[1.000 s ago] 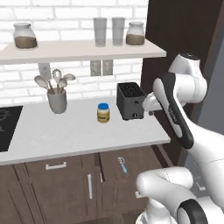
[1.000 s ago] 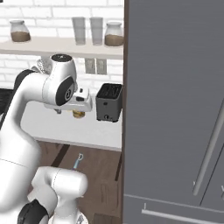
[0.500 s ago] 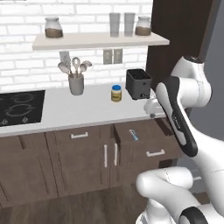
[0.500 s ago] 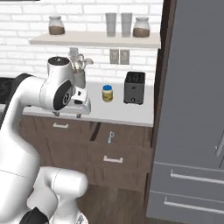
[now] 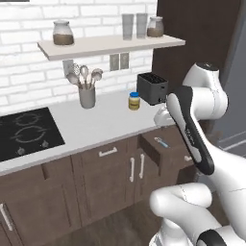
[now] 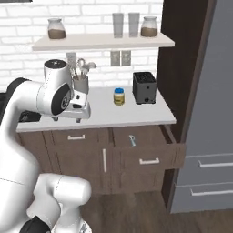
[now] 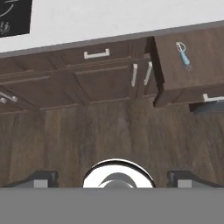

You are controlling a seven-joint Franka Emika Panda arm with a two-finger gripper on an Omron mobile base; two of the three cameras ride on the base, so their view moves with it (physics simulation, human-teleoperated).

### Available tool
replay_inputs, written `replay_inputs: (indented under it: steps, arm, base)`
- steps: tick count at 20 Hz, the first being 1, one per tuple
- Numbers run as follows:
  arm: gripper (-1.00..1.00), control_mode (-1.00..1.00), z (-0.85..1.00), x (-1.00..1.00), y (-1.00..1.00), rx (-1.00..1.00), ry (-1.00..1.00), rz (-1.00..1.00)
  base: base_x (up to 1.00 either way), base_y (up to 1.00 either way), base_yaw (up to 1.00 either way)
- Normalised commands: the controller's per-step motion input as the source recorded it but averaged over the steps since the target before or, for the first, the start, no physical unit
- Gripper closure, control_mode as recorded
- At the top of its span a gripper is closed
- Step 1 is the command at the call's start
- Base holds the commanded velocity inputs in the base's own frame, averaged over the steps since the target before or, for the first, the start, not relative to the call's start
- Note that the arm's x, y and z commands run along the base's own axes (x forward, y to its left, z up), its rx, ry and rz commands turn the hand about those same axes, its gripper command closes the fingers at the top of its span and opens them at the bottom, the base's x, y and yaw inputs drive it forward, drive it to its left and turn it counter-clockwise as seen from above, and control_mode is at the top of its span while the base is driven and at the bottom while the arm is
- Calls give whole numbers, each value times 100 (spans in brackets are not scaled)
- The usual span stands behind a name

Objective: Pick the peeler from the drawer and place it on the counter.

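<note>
Now peeler (image 7: 183, 54) lies in open drawer (image 6: 150, 157); jaws spread wide, empty, well above floor.

peeler (image 6: 132, 140) in open drawer (image 6: 150, 157) | jar (image 6: 119, 96) left of toaster (image 6: 144, 87) on counter (image 6: 98, 116)

— Any writing, label or number I can read from my cameras?

— None; the yellow jar (image 6: 119, 96) on my counter (image 6: 98, 119) has a label band, but it is too blurred to make out.
</note>
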Motion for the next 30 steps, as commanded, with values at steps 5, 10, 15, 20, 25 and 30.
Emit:
replay_inputs:
  steps: [5,10,15,20,25,30]
  arm:
    - [-100,100,0,0,0,0,0,0]
    - [-100,100,0,0,0,0,0,0]
    - [-100,-100,0,39,-35,0,16,-29]
    - [-100,-100,0,64,-100,0,31,-54]
    - [-100,-100,-16,36,-100,0,24,-55]
    - [-100,-100,-64,21,-100,0,16,-57]
  base:
    - [50,100,-52]
    - [62,56,-41]
    - [22,-5,-14]
    - [0,0,0]
    - [0,0,0]
    - [0,0,0]
